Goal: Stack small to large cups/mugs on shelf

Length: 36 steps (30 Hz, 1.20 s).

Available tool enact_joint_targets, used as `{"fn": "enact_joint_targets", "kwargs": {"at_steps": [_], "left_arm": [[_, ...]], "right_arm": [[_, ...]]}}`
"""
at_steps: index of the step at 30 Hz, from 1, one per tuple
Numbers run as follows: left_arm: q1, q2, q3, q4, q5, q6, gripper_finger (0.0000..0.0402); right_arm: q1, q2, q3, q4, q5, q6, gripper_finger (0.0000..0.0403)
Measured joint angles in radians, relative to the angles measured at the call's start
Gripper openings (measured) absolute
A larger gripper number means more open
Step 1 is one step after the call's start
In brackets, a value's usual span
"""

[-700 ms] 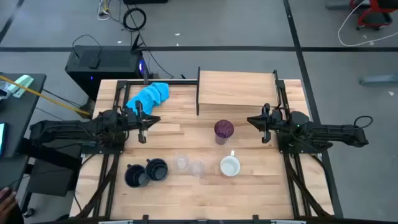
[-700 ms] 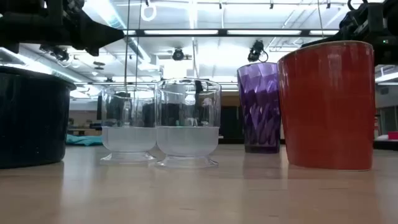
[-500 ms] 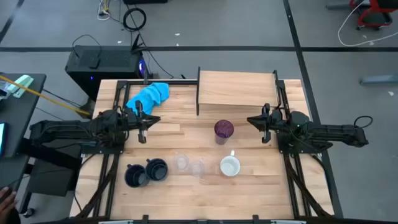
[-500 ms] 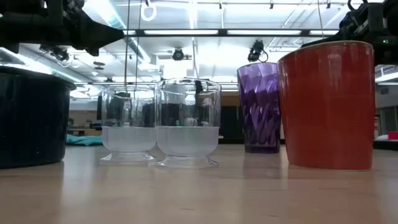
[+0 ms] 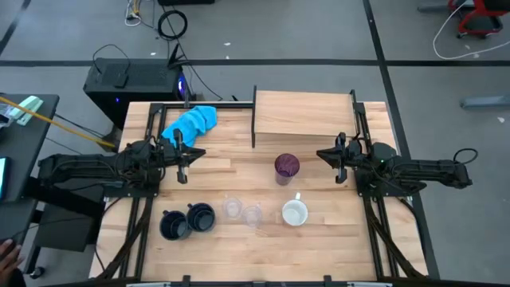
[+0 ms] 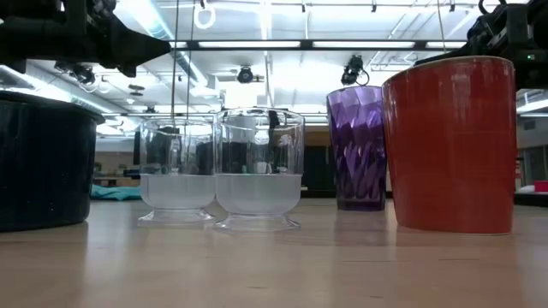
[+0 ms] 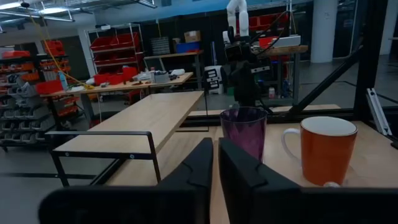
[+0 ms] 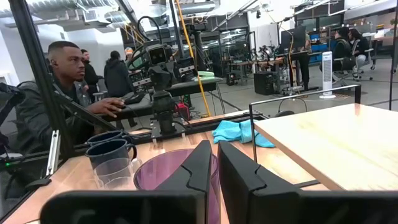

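The purple tumbler (image 5: 286,167) stands upright mid-table. The orange mug (image 5: 294,213), white inside, stands nearer the front edge. Two clear glasses (image 5: 242,212) stand to its left, and two navy mugs (image 5: 188,222) stand left of those. The light-wood shelf (image 5: 304,113) with its dark upright panel (image 5: 254,118) lies at the far side. My left gripper (image 5: 194,154) hovers shut at the left. My right gripper (image 5: 322,154) hovers shut at the right, pointing at the tumbler (image 8: 177,173). Both are empty.
A blue cloth (image 5: 191,123) lies at the far left of the table. Black frame rails run along both table sides. People sit and stand beyond the table's left side in the right wrist view (image 8: 62,93).
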Motion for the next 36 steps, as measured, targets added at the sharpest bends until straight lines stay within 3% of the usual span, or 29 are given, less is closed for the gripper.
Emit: {"fn": "enact_joint_targets", "kwargs": {"at_steps": [36], "left_arm": [[0.0,0.0,0.0,0.0,0.0,0.0,0.0028]], "right_arm": [[0.0,0.0,0.0,0.0,0.0,0.0,0.0035]]}}
